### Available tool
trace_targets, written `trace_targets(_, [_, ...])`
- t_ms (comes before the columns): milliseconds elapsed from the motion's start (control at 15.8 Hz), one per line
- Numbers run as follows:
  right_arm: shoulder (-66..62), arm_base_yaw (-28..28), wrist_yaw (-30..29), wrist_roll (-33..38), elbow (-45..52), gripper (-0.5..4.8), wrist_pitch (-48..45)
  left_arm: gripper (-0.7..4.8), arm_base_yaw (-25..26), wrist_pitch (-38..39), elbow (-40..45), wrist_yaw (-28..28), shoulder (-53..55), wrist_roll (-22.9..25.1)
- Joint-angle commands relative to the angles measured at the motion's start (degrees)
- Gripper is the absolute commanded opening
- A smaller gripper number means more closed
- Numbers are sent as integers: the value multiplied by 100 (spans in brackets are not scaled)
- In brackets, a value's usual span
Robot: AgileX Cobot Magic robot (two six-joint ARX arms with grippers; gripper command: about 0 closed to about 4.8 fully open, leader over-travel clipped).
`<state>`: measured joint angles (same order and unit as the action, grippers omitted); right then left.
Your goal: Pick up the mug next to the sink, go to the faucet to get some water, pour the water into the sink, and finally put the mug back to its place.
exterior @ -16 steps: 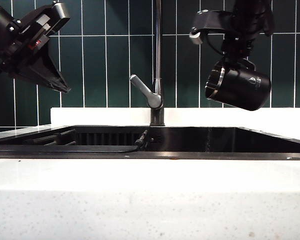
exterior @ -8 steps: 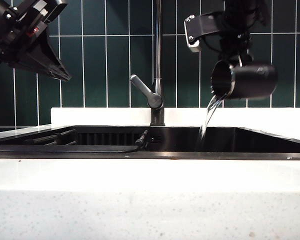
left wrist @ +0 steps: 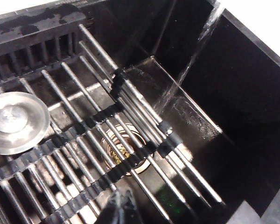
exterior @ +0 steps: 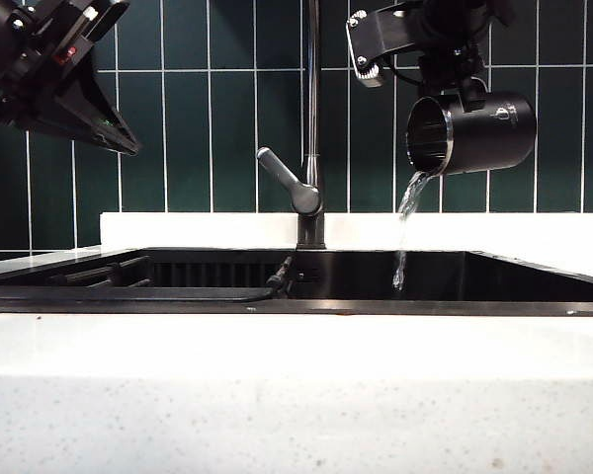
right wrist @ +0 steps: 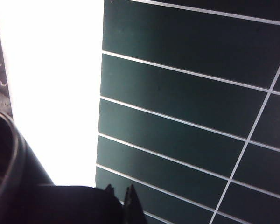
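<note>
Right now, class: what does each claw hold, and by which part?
Right claw holds the mug, apparently by its handle, over the sink. Left claw holds nothing.

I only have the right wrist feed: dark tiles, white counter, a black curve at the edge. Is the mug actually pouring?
Observer: Yes. In the exterior view the mug lies on its side in the right gripper, and water runs from its rim into the sink.
Operator: Where does the stream land?
Observer: The left wrist view shows the water hitting the basin floor beside the rack bars.
Operator: Left gripper?
Observer: The left gripper is shut, empty, raised over the sink's left end.
Operator: Faucet running?
Observer: Nothing falls below the faucet.
</note>
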<state>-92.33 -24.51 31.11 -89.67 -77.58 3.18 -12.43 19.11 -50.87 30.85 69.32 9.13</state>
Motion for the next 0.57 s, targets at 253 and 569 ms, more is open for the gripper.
trace_targets(253, [216, -17, 179, -39, -42, -1, -131, -6, -4, -52, -4, 48, -35, -127])
trace_targets(569, [243, -9, 181, 868, -42, -1, -175, -6, -4, -42, -4, 46, -35, -127])
